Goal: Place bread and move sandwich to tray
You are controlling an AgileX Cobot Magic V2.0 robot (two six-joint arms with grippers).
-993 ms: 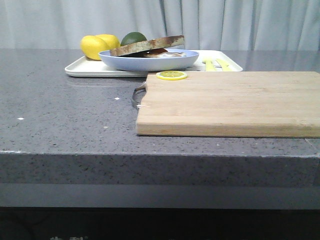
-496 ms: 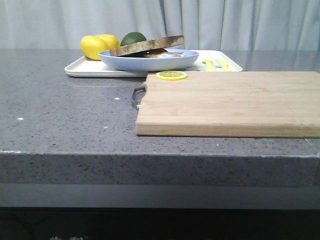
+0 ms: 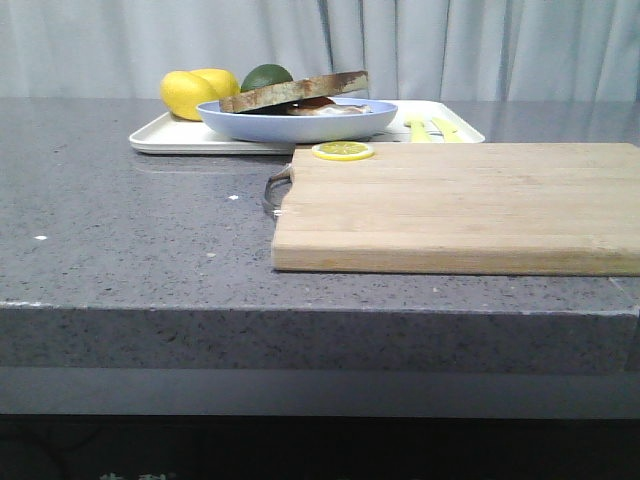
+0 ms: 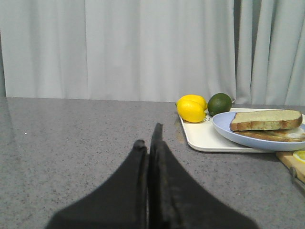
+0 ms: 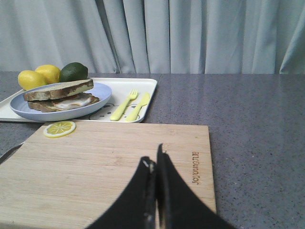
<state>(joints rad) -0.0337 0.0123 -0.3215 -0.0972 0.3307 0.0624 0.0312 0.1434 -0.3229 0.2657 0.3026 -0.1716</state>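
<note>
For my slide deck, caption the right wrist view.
Shut right gripper over light wooden cutting board; egg sandwich on pale blue plate rests on white tray.

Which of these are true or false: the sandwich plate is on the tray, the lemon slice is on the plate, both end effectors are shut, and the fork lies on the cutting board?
1. The sandwich on its plate sits on the tray. True.
2. The lemon slice is on the plate. False: it lies on the cutting board.
3. The left end effector and right end effector are shut. True.
4. The fork lies on the cutting board. False: it is on the tray.
</note>
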